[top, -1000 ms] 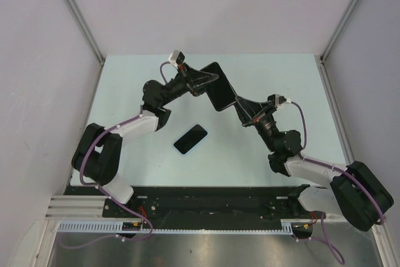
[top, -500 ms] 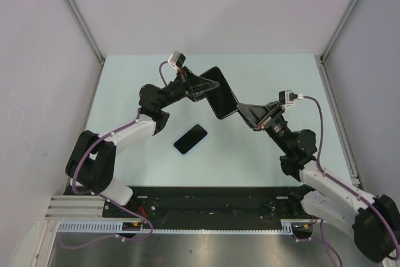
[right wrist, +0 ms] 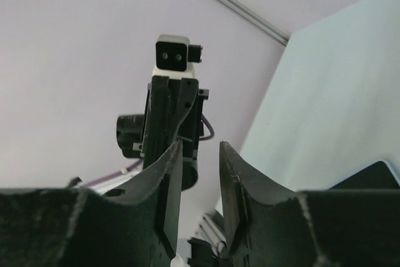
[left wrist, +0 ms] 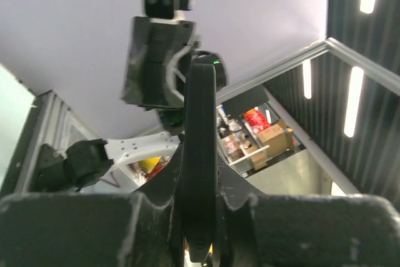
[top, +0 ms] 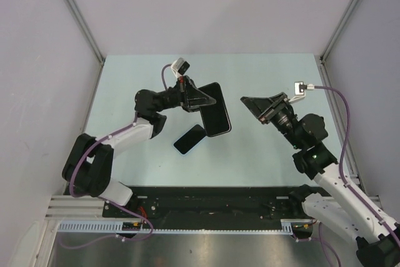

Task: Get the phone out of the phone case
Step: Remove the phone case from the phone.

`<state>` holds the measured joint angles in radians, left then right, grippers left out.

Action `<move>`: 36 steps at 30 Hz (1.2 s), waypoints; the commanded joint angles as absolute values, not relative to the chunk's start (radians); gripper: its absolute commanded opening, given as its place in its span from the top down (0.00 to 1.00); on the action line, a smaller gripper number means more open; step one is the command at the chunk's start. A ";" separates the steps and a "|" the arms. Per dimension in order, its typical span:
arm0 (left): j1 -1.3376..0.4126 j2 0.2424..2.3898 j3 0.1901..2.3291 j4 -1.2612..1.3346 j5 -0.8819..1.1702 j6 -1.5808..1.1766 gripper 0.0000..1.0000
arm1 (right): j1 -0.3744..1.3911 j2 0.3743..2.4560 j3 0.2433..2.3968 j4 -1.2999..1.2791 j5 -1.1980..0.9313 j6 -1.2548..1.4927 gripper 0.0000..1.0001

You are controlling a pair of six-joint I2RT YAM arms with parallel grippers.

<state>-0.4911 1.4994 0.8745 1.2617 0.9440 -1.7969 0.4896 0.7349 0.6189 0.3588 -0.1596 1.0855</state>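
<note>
The phone (top: 190, 139), dark with a pale blue rim, lies flat on the table near the middle. Just above it my left gripper (top: 201, 99) is shut on the black phone case (top: 213, 110), which it holds up off the table. In the left wrist view the case (left wrist: 200, 123) stands edge-on, pinched between the fingers (left wrist: 156, 198). My right gripper (top: 247, 100) hovers to the right of the case, apart from it. Its jaws (right wrist: 199, 198) stand slightly open with nothing between them, and they face the left gripper with the case (right wrist: 164, 123).
The pale green table (top: 269, 73) is closed in by white walls at the back and on both sides. A black rail (top: 212, 201) with the arm bases runs along the near edge.
My right gripper has opened and drawn back from the case to the right. The left arm has swung the case down and nearer, over the phone.
</note>
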 commanded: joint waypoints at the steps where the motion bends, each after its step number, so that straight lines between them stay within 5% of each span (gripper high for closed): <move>1: -0.488 1.396 0.870 1.042 0.980 -1.591 1.00 | 0.590 0.738 0.779 0.070 -0.088 0.804 0.64; 6: -0.488 1.325 0.897 0.744 0.963 -1.359 1.00 | 0.623 0.759 0.799 0.089 -0.236 0.804 0.57; 20: -0.474 1.482 0.916 1.336 0.902 -1.843 1.00 | 0.623 0.724 0.595 0.529 -0.416 1.103 0.48; 36: -0.459 1.465 0.933 1.330 0.857 -1.842 1.00 | 0.627 0.729 0.552 0.627 -0.434 1.170 0.54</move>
<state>-0.4686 1.5028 0.8772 1.2442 0.9142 -1.8076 0.6209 0.7368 0.5625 0.5728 -0.4236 1.1488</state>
